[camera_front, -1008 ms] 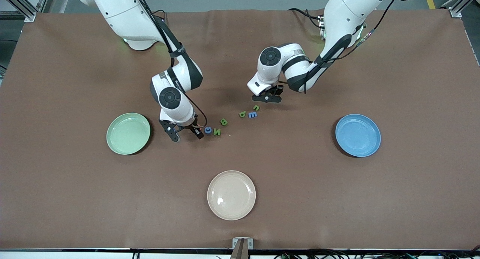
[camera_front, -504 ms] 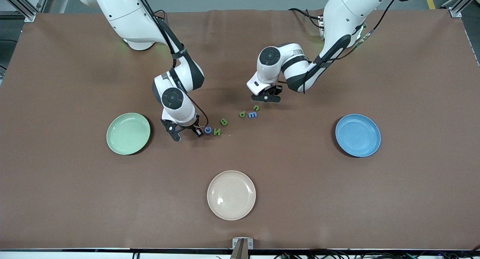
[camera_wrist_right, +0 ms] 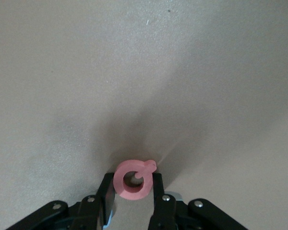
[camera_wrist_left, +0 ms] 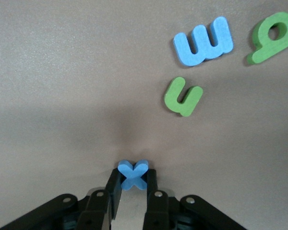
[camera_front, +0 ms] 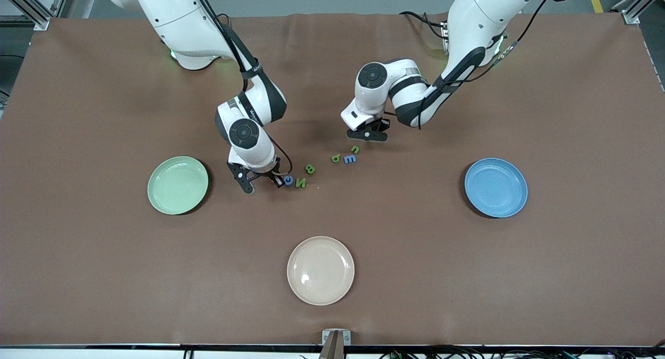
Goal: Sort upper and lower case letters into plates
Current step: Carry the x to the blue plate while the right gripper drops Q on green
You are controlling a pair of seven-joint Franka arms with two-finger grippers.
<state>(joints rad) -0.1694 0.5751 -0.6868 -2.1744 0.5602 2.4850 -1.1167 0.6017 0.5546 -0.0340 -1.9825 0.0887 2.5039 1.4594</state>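
My right gripper (camera_front: 261, 180) is shut on a red Q-shaped letter (camera_wrist_right: 133, 179), low over the table between the pale green plate (camera_front: 177, 185) and a blue c (camera_front: 288, 181). My left gripper (camera_front: 368, 135) is shut on a blue X (camera_wrist_left: 133, 174), over the table beside a green n (camera_front: 355, 149). Both held letters are hidden in the front view. On the table lie a green N (camera_front: 300, 183), a green B (camera_front: 310, 168), a green b-like letter (camera_front: 336, 158) and a blue m (camera_front: 350, 159). The blue plate (camera_front: 495, 187) is at the left arm's end. Both plates hold nothing.
A cream-beige plate (camera_front: 320, 270) sits nearer the front camera than the letters, mid-table. The left wrist view shows the blue m (camera_wrist_left: 203, 41), the green n (camera_wrist_left: 182, 96) and the green b-like letter (camera_wrist_left: 273, 31) on the brown cloth (camera_front: 415, 244).
My right gripper has shifted a little toward the blue c with the red letter in it. My left gripper has closed on the blue X.
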